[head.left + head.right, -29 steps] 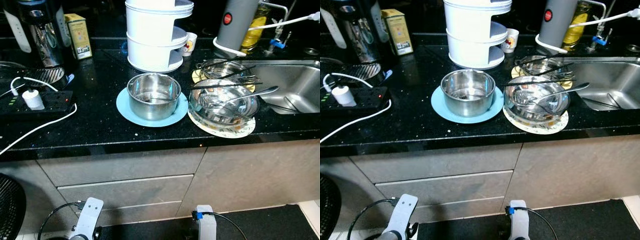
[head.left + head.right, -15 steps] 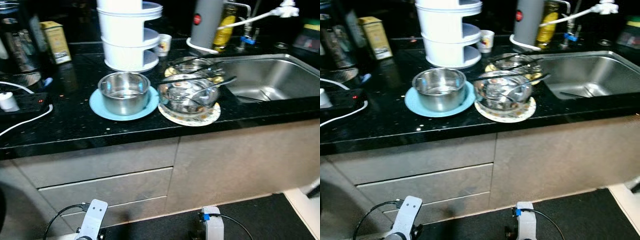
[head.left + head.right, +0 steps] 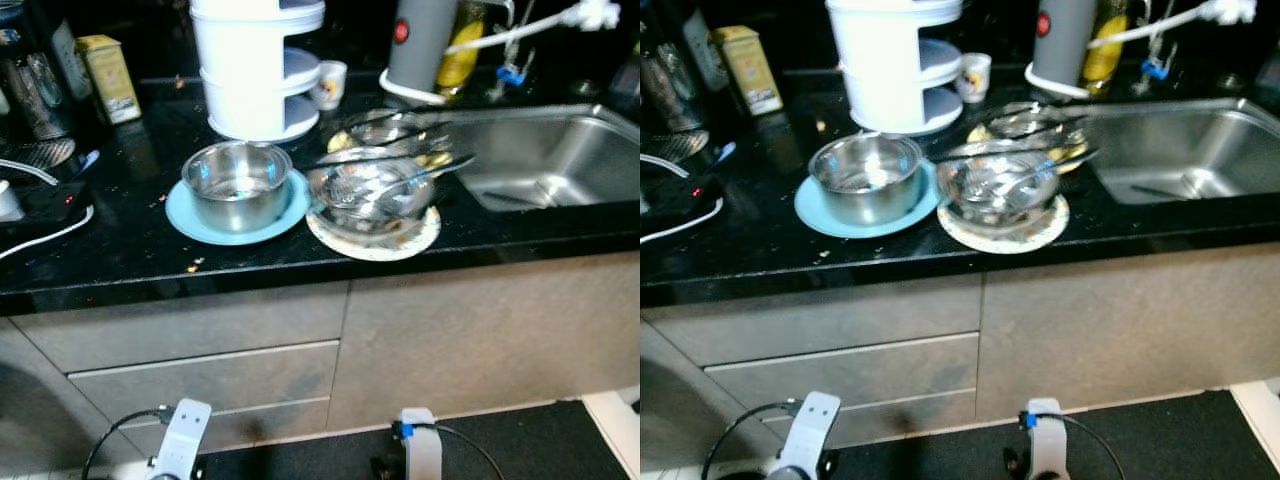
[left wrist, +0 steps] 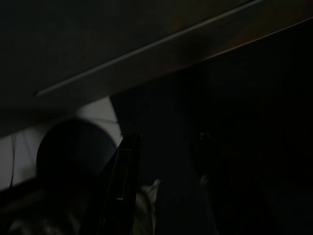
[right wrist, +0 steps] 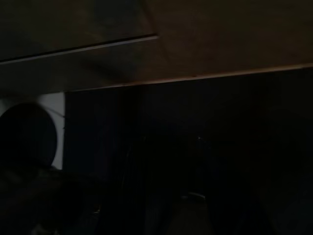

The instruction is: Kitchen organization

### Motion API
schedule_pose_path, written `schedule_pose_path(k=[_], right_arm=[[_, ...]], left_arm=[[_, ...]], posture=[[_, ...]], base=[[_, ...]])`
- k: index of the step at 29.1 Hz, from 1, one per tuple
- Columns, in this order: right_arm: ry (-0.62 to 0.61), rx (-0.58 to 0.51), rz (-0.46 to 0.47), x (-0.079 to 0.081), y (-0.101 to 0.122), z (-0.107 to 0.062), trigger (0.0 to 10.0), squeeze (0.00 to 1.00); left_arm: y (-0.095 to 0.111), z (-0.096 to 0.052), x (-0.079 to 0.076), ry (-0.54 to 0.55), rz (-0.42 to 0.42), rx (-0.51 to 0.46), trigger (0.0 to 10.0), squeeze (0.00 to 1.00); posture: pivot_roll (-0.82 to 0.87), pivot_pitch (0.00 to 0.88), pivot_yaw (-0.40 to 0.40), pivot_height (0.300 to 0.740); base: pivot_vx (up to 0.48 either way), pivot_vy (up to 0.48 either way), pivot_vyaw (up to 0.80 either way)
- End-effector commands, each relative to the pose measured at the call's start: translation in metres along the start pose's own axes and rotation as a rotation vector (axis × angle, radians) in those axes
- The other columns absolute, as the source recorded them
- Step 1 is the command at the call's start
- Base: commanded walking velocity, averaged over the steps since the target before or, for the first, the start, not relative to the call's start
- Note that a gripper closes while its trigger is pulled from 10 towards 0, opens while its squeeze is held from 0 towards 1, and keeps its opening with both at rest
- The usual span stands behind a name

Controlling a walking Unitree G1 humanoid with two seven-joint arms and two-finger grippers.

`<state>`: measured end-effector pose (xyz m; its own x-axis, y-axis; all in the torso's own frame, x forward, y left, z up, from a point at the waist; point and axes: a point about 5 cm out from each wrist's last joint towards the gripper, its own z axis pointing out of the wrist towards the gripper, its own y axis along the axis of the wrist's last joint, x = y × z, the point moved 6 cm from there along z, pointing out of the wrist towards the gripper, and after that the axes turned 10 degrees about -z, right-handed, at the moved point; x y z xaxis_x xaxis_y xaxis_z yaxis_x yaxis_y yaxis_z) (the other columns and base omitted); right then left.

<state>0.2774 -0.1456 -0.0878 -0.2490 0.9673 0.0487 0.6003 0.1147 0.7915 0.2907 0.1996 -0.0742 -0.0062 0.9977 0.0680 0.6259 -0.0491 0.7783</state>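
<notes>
Left eye view is showing a black speckled stone bench (image 3: 120,255) running across the middle of the frame, above grey drawer fronts (image 3: 200,375). At centre, a round stainless steel pot (image 3: 237,184) is sitting on a pale blue round plate (image 3: 185,222). Just to its right, a wide steel bowl (image 3: 373,191) holding a long spoon and other utensils is resting on a patterned cream plate (image 3: 415,238), with a second steel dish (image 3: 385,128) just behind it. A white tiered plastic container (image 3: 256,65) is standing at upper centre, and a steel sink basin (image 3: 545,155) is lying at the right.

The pot looks light, rigid and smooth, so it is probably slippery; gripping its rim would seem surest. The stacked bowl and loose utensils could shift or clatter if lifted together.

Both arms are hanging low at the bottom edge, the left arm (image 3: 180,445) near bottom left and the right arm (image 3: 420,452) near bottom centre. Both wrist views are very dark. Whether either set of fingers is spread or pressed together cannot be told. The whole picture is slightly blurred, and items along the top edge are cut off.
</notes>
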Motion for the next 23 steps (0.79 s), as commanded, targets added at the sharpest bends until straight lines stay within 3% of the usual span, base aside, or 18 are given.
schedule_pose_path(k=[1,8,9,11,14,15,16,17,18,19,20,21,23], right_arm=[[0.016,-0.01,-0.001,0.004,0.0,0.0,10.0,0.0],[0.062,-0.086,-0.038,0.008,0.02,0.002,10.0,0.0],[0.16,-0.123,-0.115,0.017,0.033,0.001,10.0,0.0],[0.201,-0.132,-0.139,0.02,0.037,0.0,10.0,0.0],[0.346,-0.24,-0.196,0.034,0.063,-0.01,10.0,0.0],[0.405,-0.292,-0.214,0.039,0.075,-0.017,10.0,0.0],[0.405,-0.292,-0.214,0.039,0.075,-0.017,10.0,0.0],[0.519,-0.383,-0.226,0.049,0.1,-0.035,10.0,0.0],[0.563,-0.413,-0.227,0.054,0.109,-0.042,10.0,0.0],[0.563,-0.413,-0.227,0.054,0.109,-0.042,10.0,0.0],[0.602,-0.459,-0.22,0.057,0.124,-0.052,10.0,0.0],[0.602,-0.459,-0.22,0.057,0.124,-0.052,10.0,0.0],[0.702,-0.552,-0.22,0.066,0.155,-0.074,10.0,0.0]], left_arm=[[0.001,-0.001,0.001,-0.013,0.008,-0.011,10.0,0.0],[0.027,-0.007,-0.004,-0.106,0.103,-0.128,10.0,0.0],[0.048,-0.023,-0.004,-0.19,0.22,-0.195,10.0,0.0],[0.056,-0.031,-0.005,-0.226,0.258,-0.217,10.0,0.0],[0.09,-0.07,-0.029,-0.449,0.282,-0.328,10.0,0.0],[0.101,-0.092,-0.041,-0.569,0.294,-0.354,10.0,0.0],[0.101,-0.092,-0.041,-0.569,0.294,-0.354,10.0,0.0],[0.12,-0.126,-0.052,-0.726,0.346,-0.364,10.0,0.0],[0.125,-0.135,-0.053,-0.757,0.374,-0.363,10.0,0.0],[0.125,-0.135,-0.053,-0.757,0.374,-0.363,10.0,0.0],[0.139,-0.146,-0.05,-0.78,0.398,-0.376,10.0,0.0],[0.139,-0.146,-0.05,-0.78,0.398,-0.376,10.0,0.0],[0.177,-0.164,-0.042,-0.791,0.414,-0.454,10.0,0.0]], posture=[[-0.04,0.149,-0.026,0.74],[-0.05,0.152,-0.026,0.74],[-0.05,0.154,-0.026,0.74],[-0.05,0.154,-0.026,0.74],[-0.04,0.158,-0.035,0.74],[-0.04,0.159,-0.037,0.74],[-0.04,0.159,-0.037,0.74],[-0.03,0.156,-0.041,0.74],[-0.03,0.156,-0.041,0.74],[-0.03,0.156,-0.041,0.74],[-0.03,0.156,-0.041,0.74],[-0.03,0.156,-0.041,0.74],[-0.03,0.158,-0.047,0.74]], base=[[0.0,0.0,0.0],[0.0,0.0,0.0],[0.0,0.0,0.0],[0.0,0.0,0.0],[0.0,0.0,0.0],[0.0,0.0,0.0],[0.0,0.0,0.0],[0.0,0.0,0.0],[0.0,0.0,0.0],[0.0,0.0,0.0],[0.0,0.0,0.0],[0.0,0.0,0.0],[0.0,0.0,0.0]])
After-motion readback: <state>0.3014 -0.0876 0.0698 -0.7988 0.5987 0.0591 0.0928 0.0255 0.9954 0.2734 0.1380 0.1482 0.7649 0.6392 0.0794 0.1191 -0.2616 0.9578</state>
